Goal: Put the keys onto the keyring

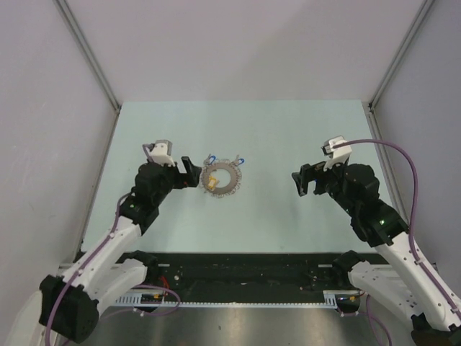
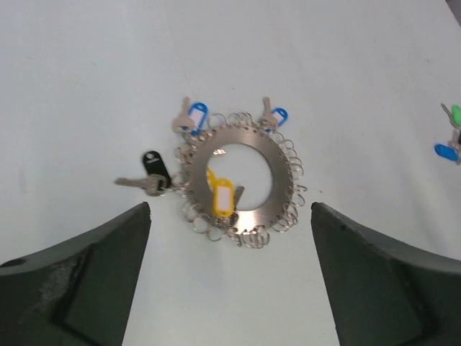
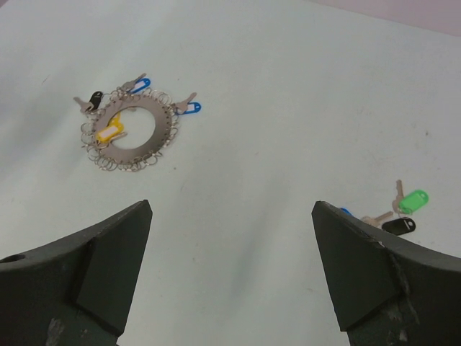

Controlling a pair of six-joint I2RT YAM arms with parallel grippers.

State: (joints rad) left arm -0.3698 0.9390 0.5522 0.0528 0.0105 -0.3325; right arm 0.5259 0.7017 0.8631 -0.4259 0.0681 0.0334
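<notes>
The keyring (image 1: 230,189) is a flat grey metal ring edged with small wire loops, lying left of the table's middle. A yellow-capped key (image 2: 222,196) lies across its hole. A black-capped key (image 2: 154,163) and two blue-capped keys (image 2: 196,115) (image 2: 276,117) sit at its rim. My left gripper (image 1: 189,173) is open and empty just left of the ring; in the left wrist view (image 2: 230,216) the ring (image 2: 282,180) lies just ahead of the fingertips. My right gripper (image 1: 301,184) is open and empty, well to the right of the ring (image 3: 160,130).
Loose keys lie by my right gripper's right finger: a green-capped one (image 3: 413,200), a black-capped one (image 3: 398,225) and a blue one (image 3: 344,212) partly hidden behind the finger. They do not show in the top view. Grey walls enclose the table (image 1: 252,130).
</notes>
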